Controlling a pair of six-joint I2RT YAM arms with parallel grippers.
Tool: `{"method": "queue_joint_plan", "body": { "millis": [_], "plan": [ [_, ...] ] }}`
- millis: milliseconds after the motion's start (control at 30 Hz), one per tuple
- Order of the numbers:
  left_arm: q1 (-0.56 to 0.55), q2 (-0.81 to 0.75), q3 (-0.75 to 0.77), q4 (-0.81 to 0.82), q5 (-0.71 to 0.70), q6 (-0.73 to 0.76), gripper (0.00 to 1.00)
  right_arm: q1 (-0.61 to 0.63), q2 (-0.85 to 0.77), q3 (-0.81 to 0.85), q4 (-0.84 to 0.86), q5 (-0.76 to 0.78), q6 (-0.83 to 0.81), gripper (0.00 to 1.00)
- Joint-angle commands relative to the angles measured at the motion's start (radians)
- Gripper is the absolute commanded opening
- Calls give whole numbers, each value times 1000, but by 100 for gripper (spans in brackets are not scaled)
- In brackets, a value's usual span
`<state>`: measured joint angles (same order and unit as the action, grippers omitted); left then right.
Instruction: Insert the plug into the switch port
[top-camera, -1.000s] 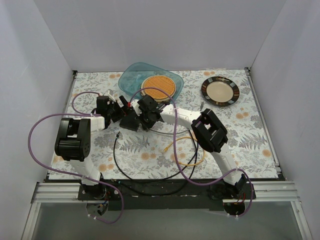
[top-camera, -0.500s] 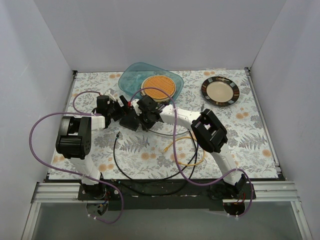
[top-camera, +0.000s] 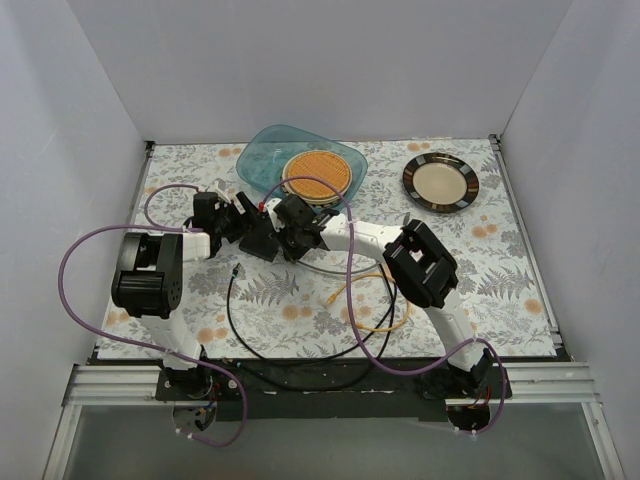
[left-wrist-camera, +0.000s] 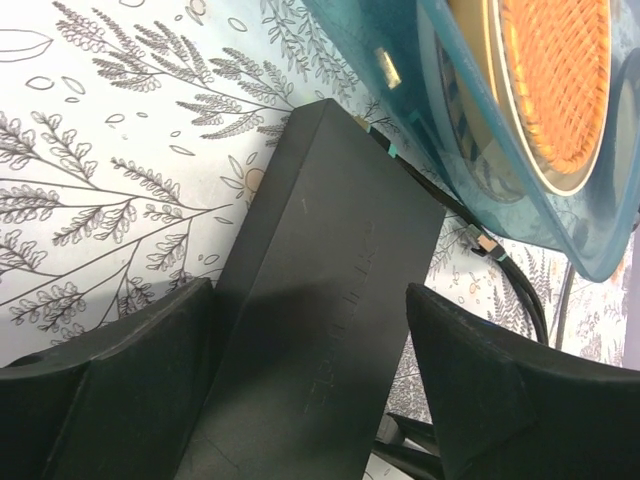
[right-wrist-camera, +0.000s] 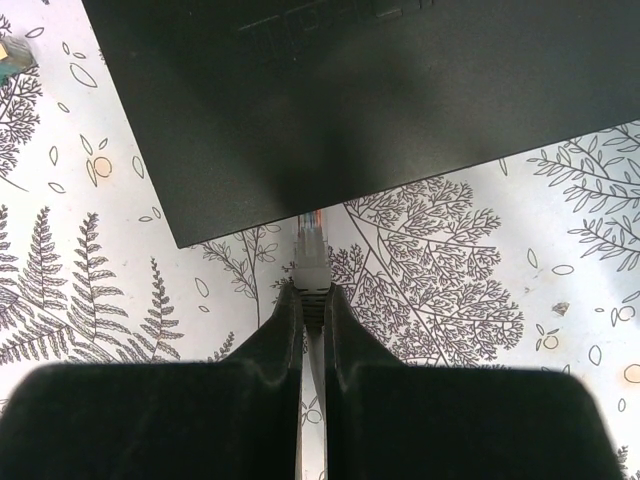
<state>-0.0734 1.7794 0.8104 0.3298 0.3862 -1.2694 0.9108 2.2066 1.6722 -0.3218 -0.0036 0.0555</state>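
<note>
Black and matte, the switch (left-wrist-camera: 330, 180) lay flat on the floral counter (right-wrist-camera: 450, 250), just beside the teal dish (left-wrist-camera: 470, 200) that held an orange woven mat (left-wrist-camera: 560, 80). My left claw (left-wrist-camera: 308, 330) stood astride the box, one finger down each side and close against it. From the wrist view I could not tell whether they pinched it or only bracketed it. My right claw (right-wrist-camera: 313, 292) was clenched on the plug (right-wrist-camera: 311, 250), a clear-tipped network connector with a grey boot. I held it by the boot with the tip pointing forward at the switch.

By my reckoning the first part of the job was done: the plug was in my grip, brought up to the switch, and set roughly square to its near long edge. The clear tip sat right at that edge, in the box's shadow, either touching it or barely short of it. The port face was hidden from above, so I could not say whether the tip stood at the mouth of a socket or against the housing between two. Most of the connector's body showed outside the box, so I judged it not seated.

What was left, as I saw it, was to steady the switch with the left claw, push the plug straight in until it latched, and then let go with both.
</note>
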Motion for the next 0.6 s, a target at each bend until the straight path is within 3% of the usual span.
{"method": "queue_joint_plan", "body": {
  "millis": [0, 567],
  "plan": [
    [-32, 0, -50, -124, 95, -42, 73, 10, -47, -8, 170, 31, 12, 1],
    [-68, 11, -89, -149, 82, -50, 65, 11, -25, 60, 176, 60, 33, 1]
  ]
}}
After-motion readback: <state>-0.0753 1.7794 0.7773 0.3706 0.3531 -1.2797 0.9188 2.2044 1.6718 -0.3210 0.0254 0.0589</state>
